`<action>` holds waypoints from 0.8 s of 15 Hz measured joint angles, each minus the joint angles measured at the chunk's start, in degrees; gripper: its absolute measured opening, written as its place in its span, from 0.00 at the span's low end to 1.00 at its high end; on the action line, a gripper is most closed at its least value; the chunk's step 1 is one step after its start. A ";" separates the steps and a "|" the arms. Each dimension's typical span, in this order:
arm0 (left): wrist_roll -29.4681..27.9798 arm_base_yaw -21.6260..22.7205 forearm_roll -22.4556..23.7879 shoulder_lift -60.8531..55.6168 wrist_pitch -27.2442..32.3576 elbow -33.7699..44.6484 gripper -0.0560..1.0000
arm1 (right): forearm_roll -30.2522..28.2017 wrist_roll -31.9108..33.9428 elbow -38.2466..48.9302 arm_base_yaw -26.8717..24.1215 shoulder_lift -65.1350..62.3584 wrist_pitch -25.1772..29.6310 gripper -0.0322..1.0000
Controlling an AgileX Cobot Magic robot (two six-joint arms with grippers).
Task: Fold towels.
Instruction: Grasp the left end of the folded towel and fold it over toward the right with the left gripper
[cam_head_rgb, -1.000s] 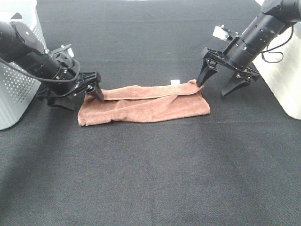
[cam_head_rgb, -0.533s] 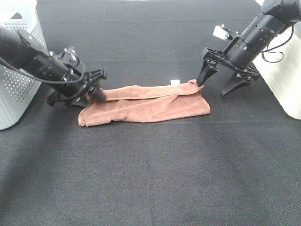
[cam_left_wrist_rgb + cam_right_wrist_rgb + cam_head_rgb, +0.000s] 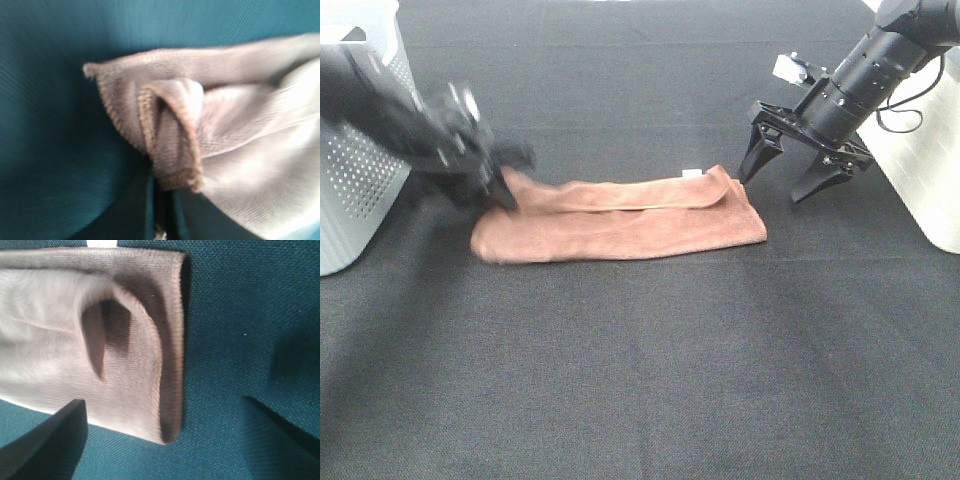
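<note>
The left claw [image 3: 503, 186] is clamped shut on the far left corner of the towel [image 3: 620, 225] - the one terracotta cloth in the scene, folded into a long strip and lying flat on the black table [image 3: 640, 380] between the two arms. The right claw [image 3: 773, 188] stands wide open at the towel's other end and holds nothing. One fingertip is just beside the back right corner; I cannot tell whether it touches.

The high camera shows the whole layout but smears the left arm into a blur, so the grip itself is hard to read there. The left wrist view fills that in: a bunched fold of hemmed edge [image 3: 172, 167] is nipped where the dark fingers meet, with the rest of the cloth spreading away from it. The right wrist view gives what the high camera cannot - the short end of the strip seen close, its layers open like a loop with a shadowed pocket [image 3: 107, 335] inside, and the two dark fingers well apart on either side of that end. Both wrist cameras tint the table teal and the cloth pale pinkish-grey.

Count: one towel, two claws, and two white bins - a perforated basket [image 3: 355, 190] at the left edge and a smooth-walled one [image 3: 930, 170] at the right. One small white tag [image 3: 692, 174] sits on the towel's back edge, too small to read.
</note>
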 joint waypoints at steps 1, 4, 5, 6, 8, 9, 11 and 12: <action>-4.64 0.40 5.90 -1.43 2.86 -2.75 0.08 | 0.00 0.00 0.00 0.00 0.00 -0.06 0.77; -10.49 0.40 10.49 -1.95 14.15 -10.77 0.08 | 0.00 0.00 0.00 0.00 0.00 -0.06 0.77; -10.49 0.40 10.49 -1.95 14.15 -10.77 0.08 | 0.00 0.00 0.00 0.00 0.00 -0.06 0.77; -11.69 -0.06 10.49 -1.95 17.88 -13.81 0.08 | 0.00 0.00 0.00 0.00 0.00 -0.06 0.77; -13.24 -3.50 7.91 -1.95 21.72 -20.17 0.08 | 0.06 0.00 0.00 0.00 0.00 -0.06 0.77; -13.46 -5.56 6.13 -1.95 21.49 -21.60 0.08 | 0.06 0.00 0.00 0.00 0.00 -0.06 0.77; -15.30 -10.14 2.98 -0.52 19.37 -24.24 0.08 | 0.06 0.00 0.00 0.00 0.00 -0.06 0.77; -16.79 -12.43 2.52 2.12 18.56 -26.81 0.08 | 0.06 0.00 0.00 0.00 0.00 0.00 0.77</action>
